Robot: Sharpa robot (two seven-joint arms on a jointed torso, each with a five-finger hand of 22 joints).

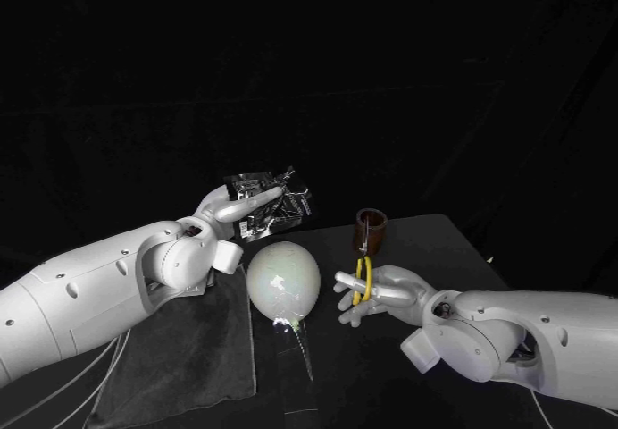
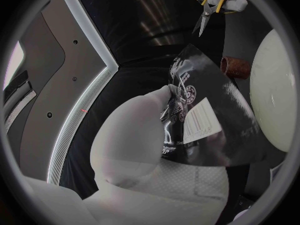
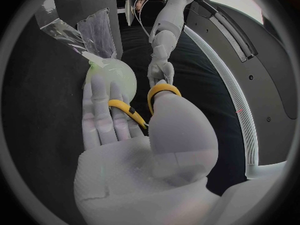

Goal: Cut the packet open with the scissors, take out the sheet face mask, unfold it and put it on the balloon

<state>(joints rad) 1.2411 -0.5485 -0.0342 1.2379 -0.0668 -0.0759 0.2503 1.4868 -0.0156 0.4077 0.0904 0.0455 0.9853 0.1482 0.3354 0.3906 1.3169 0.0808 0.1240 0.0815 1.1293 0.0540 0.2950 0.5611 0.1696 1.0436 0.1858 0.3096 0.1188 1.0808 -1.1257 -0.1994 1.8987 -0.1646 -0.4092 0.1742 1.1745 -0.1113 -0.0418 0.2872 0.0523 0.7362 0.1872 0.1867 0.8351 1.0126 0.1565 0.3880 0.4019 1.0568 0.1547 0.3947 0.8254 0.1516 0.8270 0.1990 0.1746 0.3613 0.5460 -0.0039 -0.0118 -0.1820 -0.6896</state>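
So far: pick-up stage done, no cut visible. Left hand (image 1: 238,207) grips packet (image 1: 279,198), held up behind balloon (image 1: 283,279). Right hand (image 1: 382,293) holds scissors (image 1: 364,279), fingers through yellow handles, held up beside balloon, well apart from packet. Packet edges look whole in left wrist view; judged unopened. Left to do: cut packet, pull mask out, unfold, lay on balloon.
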